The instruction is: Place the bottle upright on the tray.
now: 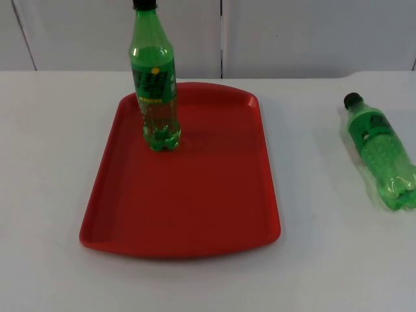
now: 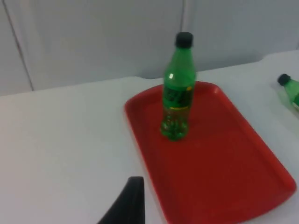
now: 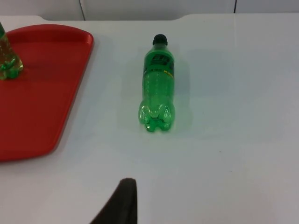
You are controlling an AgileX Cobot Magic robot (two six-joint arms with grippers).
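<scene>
1. A green bottle with a black cap [image 1: 155, 78] stood upright on the red tray [image 1: 195, 208], in the tray's far-left part, near the rim by the grey partition wall [image 1: 292, 32].
2. In my left wrist view the same bottle [image 2: 178, 88] stood straight on the tray [image 2: 233, 168], its base resting on the red floor and clear of the rim.
3. A second green bottle [image 1: 382, 153] lay on its side on the white bench [image 1: 45, 162], well apart from the tray on my right side, its black cap pointing toward the wall and its base toward the near edge.
4. In my right wrist view that lying bottle [image 3: 158, 84] rested on the bare bench beside the tray's edge [image 3: 56, 93], not touching it; the base of the standing bottle [image 3: 8, 63] showed on the tray there.
5. My left gripper [image 2: 126, 205] hung above the bench just beside the tray's near-left edge, holding nothing; one dark fingertip showed, and I could not tell whether the fingers were spread or pressed together.
6. My right gripper [image 3: 120, 203] hung over the bench on the near side of the lying bottle, well apart from it; again I could not tell its state.
</scene>
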